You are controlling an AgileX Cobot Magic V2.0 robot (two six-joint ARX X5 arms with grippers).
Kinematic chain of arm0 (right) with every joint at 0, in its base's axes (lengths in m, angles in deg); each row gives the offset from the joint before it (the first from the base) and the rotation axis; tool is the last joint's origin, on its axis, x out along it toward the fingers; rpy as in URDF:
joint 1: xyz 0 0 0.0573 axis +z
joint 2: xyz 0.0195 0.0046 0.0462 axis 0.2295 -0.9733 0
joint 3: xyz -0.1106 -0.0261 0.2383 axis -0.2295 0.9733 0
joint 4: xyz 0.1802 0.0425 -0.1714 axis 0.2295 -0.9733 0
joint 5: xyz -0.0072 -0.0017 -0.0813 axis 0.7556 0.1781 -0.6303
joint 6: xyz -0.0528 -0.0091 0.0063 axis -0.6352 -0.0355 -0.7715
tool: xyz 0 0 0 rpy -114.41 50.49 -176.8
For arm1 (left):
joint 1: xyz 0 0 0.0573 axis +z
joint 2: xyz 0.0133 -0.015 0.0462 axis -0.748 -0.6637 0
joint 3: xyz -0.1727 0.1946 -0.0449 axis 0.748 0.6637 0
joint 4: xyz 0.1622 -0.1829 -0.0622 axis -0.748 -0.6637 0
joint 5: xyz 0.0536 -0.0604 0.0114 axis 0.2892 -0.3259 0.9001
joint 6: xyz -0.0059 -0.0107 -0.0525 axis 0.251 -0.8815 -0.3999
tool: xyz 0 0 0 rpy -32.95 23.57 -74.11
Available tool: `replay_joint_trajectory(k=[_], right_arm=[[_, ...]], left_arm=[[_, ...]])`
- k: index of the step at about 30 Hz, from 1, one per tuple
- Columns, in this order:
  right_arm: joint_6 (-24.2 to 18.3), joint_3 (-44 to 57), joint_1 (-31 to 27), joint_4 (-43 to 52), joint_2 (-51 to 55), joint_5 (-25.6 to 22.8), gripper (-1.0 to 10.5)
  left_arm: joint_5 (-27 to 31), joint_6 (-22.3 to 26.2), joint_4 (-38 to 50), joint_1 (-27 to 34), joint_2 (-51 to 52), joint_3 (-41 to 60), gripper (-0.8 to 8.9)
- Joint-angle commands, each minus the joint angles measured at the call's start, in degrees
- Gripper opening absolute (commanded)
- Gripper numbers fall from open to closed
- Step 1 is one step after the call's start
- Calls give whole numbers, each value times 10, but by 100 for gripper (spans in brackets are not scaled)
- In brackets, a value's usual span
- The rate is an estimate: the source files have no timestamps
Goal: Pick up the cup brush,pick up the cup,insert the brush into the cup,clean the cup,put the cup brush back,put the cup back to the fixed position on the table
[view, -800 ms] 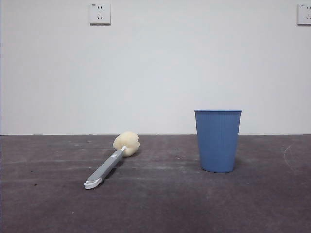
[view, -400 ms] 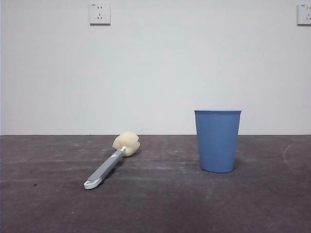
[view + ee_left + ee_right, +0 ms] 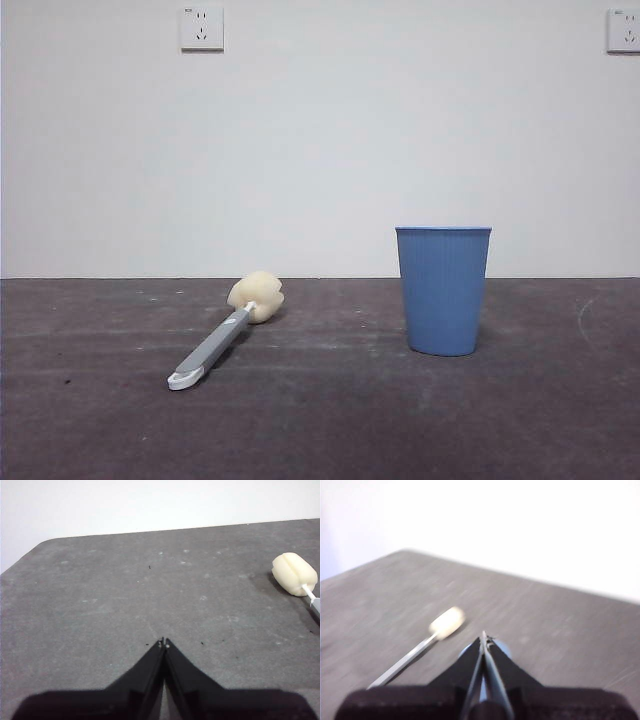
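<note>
The cup brush point(image 3: 222, 335) lies flat on the table point(image 3: 320, 420) at the left, its cream sponge head point(image 3: 255, 296) toward the wall and its white looped tip point(image 3: 186, 379) toward the camera. The blue ribbed cup point(image 3: 443, 290) stands upright to its right. No arm shows in the front view. My left gripper point(image 3: 164, 642) is shut and empty above bare table, with the sponge head point(image 3: 294, 574) off to one side. My right gripper point(image 3: 483, 639) is shut and empty; its view is blurred, with the brush point(image 3: 417, 652) beyond and the cup point(image 3: 502, 649) mostly hidden behind the jaws.
A white wall stands behind the table, with a socket point(image 3: 202, 28) at the upper left and another point(image 3: 622, 30) at the upper right. The table's rounded corner point(image 3: 37, 547) shows in the left wrist view.
The whole front picture has shifted slightly left. The brush and the cup keep their places relative to each other.
</note>
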Motion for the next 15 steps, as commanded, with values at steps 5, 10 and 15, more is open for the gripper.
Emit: replay_joint_trajectory(k=[5,10,15], right_arm=[[8,176,-45,162,68,-2,2],[8,245,-78,167,109,-4,2],[21,295,-103,181,152,-3,2]], left_arm=[[1,-5,3,1,1,8,-4],[1,-5,3,1,1,8,-4],[1,-5,3,1,1,8,-3]])
